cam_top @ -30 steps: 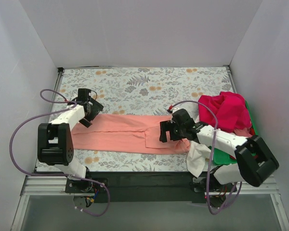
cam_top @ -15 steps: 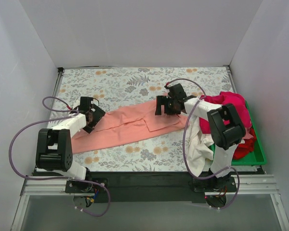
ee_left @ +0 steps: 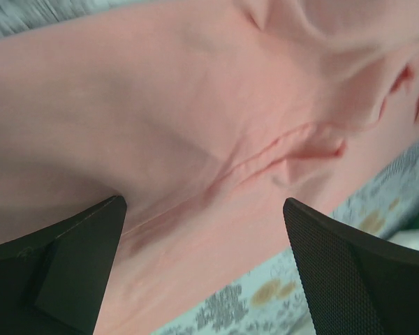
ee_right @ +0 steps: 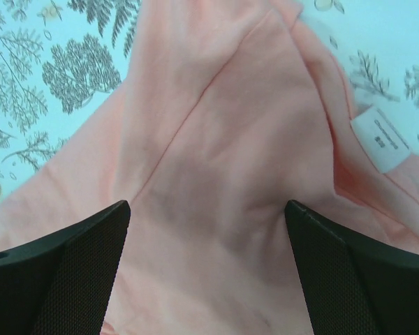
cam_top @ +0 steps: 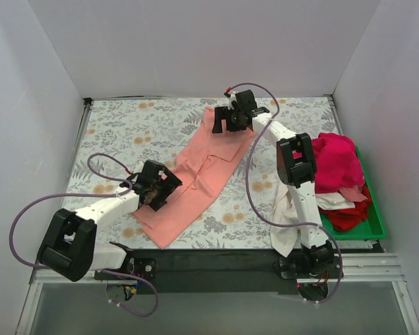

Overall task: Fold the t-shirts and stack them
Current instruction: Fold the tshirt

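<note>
The salmon-pink t-shirt [cam_top: 202, 167] lies folded in a long strip on the floral table [cam_top: 140, 125], slanting from far centre to near left. My left gripper [cam_top: 160, 187] is over its near-left part, jaws open, with the cloth [ee_left: 195, 105] spread under and between the fingers [ee_left: 70, 265]. My right gripper [cam_top: 227, 120] is over the shirt's far end, jaws open wide above the cloth [ee_right: 216, 139], whose white neck label [ee_right: 380, 139] shows at the right. The magenta t-shirt [cam_top: 335, 160], red t-shirt [cam_top: 346, 216] and white t-shirt [cam_top: 290, 223] are heaped at the right.
A green tray [cam_top: 373, 223] stands at the right edge under the heap of shirts. The white shirt hangs over the table's near edge by the right arm's base. White walls enclose the table on the left, far side and right.
The salmon shirt has swung from lying across the table to a diagonal. The right gripper moved from near right to the far centre; the left gripper moved nearer and rightward.
</note>
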